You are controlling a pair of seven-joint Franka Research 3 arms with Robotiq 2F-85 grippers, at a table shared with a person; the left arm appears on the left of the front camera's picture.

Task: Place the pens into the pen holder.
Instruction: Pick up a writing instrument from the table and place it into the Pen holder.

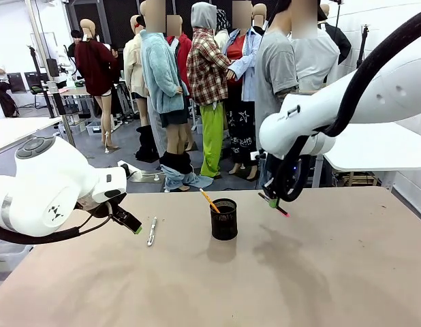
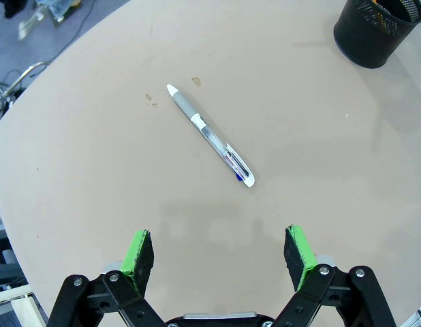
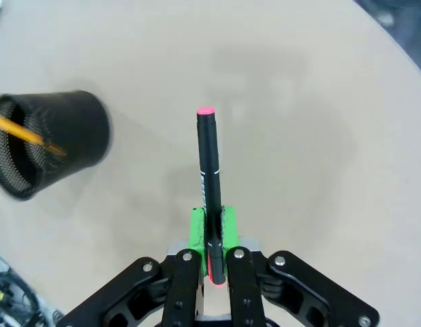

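Observation:
A black mesh pen holder stands mid-table with an orange pencil leaning out of it. The holder lies to the left of the gripper in the right wrist view, the pencil inside it. My right gripper hangs above the table right of the holder, shut on a black pen with a pink end. A white and silver pen lies flat on the table left of the holder. My left gripper hovers open just short of that white pen, nothing between its fingers.
The tan table has free room in front and to the right. In the left wrist view the holder sits at the top right. Its left edge curves away near my left arm. People and other tables stand beyond the far edge.

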